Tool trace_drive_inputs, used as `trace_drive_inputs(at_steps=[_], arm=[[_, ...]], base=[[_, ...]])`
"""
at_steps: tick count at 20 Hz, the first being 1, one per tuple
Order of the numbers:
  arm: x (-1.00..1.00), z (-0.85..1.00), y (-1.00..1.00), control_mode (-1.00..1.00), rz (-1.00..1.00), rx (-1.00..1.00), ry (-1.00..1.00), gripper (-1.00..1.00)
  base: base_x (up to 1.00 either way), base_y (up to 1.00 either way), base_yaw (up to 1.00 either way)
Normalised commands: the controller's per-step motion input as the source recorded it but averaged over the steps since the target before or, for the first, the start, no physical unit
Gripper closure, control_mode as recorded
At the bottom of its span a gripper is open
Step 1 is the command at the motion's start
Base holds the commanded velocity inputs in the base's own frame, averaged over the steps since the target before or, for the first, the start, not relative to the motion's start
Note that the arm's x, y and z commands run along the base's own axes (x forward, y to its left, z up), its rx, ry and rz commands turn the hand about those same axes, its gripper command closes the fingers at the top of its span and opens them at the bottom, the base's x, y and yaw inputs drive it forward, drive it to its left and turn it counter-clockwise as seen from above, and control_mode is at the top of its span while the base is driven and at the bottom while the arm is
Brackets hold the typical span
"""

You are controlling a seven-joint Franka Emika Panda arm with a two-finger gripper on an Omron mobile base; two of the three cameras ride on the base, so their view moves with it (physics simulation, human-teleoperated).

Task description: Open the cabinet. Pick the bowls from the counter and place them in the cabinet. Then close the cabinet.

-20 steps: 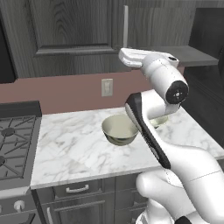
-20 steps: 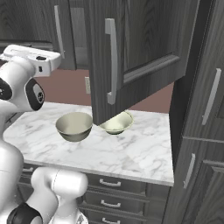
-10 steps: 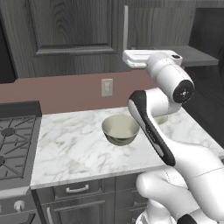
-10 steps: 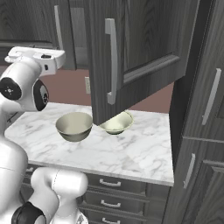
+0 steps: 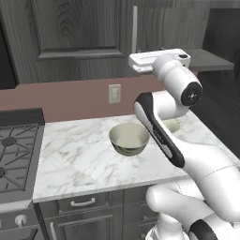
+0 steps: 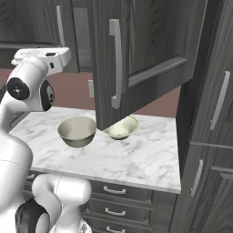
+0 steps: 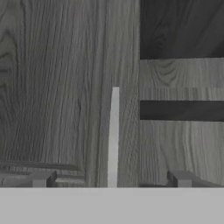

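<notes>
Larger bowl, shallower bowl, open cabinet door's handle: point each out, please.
larger bowl point(image 6: 77, 130): right base view, on its pale inside.
shallower bowl point(image 6: 122, 130): right base view, inside near the front rim.
open door's handle point(image 6: 115, 63): right base view, mid-bar.

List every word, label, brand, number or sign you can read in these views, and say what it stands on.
None readable: no text on the cabinet, the bowls, the counter, the stove or the wall outlet.
Stove knob: any marking is too small to tell.
</notes>
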Motion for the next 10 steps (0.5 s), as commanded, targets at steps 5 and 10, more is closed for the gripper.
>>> trace_drive_inputs(at_steps=[5, 10], arm=[[0.38, 0.0, 0.0, -1.0, 0.0, -0.01, 0.0, -1.0], [0.37, 0.0, 0.07, -1.0, 0.0, 0.0, 0.0, -1.0]], base=[[0.0, 0.0, 0.0], [0.0, 0.0, 0.0]])
